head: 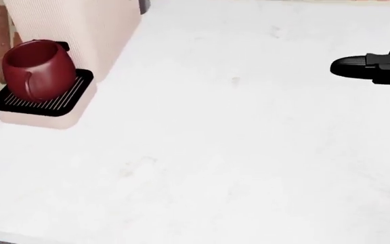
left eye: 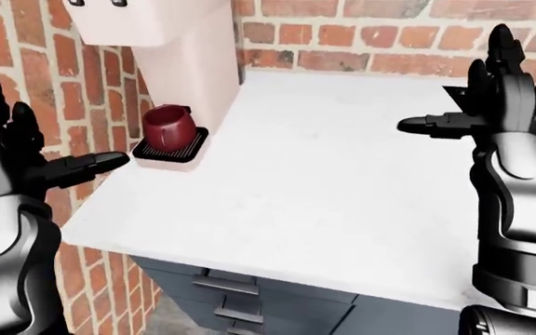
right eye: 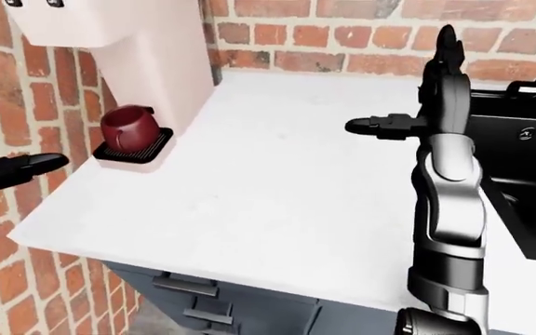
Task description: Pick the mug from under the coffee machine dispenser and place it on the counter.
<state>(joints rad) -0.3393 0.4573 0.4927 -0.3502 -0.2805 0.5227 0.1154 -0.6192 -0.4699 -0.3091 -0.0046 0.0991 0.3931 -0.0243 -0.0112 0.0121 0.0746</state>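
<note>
A dark red mug stands on the black drip tray of a pale pink coffee machine, under its dispenser, at the left of the white counter. My left hand is open and empty, off the counter's left edge, left of and below the mug in the left-eye view. My right hand is open and empty, raised over the counter's right side, far from the mug. Only its thumb shows in the head view.
A red brick wall runs behind the counter and down its left side. A black sink or stove sits at the counter's right. Dark grey drawers with handles are below the counter's near edge.
</note>
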